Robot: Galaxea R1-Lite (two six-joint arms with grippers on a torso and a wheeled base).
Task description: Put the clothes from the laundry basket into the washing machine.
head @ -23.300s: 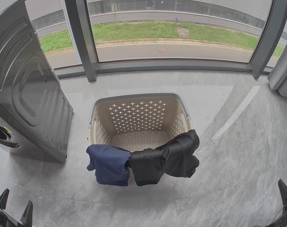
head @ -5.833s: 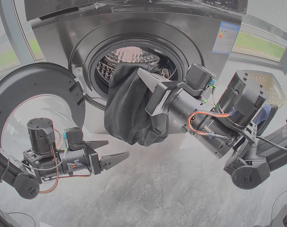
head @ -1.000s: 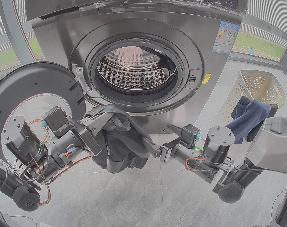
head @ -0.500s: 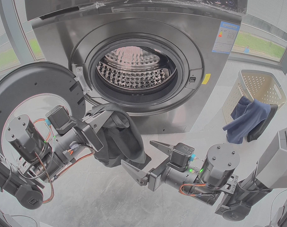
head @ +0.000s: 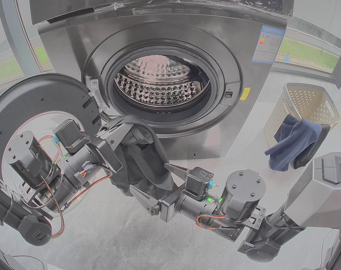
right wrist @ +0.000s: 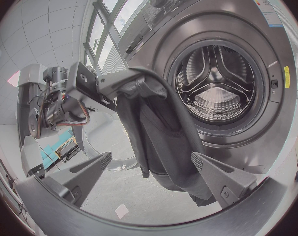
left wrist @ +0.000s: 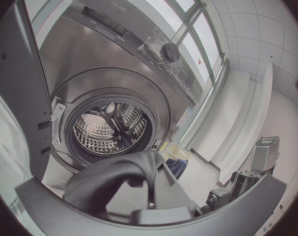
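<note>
— Left gripper (head: 127, 129) first: what has it got?
— My left gripper is clenched on a dark grey, limp cloth garment (head: 144, 158). It pinches a bunched top fold, and the rest hangs straight down below my fingers.
— And the right gripper (head: 150, 177)?
— Released, jaws spread wide. It sits just below my left gripper, at the hanging lower part of the garment. The cloth hangs just past its tips; whether either tip touches the fabric I cannot tell.
— Where is the machine from there?
— The silver-grey front-loading washing machine (head: 215, 38) stands right ahead of both grippers. Its round steel drum opening (head: 161, 81) is just beyond and above my left gripper. The garment is outside it, in front of the lower rim. The round door (head: 35, 98) stands swung open on the outer side of my left gripper.
— The basket?
— The beige perforated plastic laundry basket (head: 309, 98) stands on the floor well apart from my right gripper, off to its right beside the machine. A blue garment (head: 294, 139) and a black garment (head: 315, 147) hang over its near rim.
</note>
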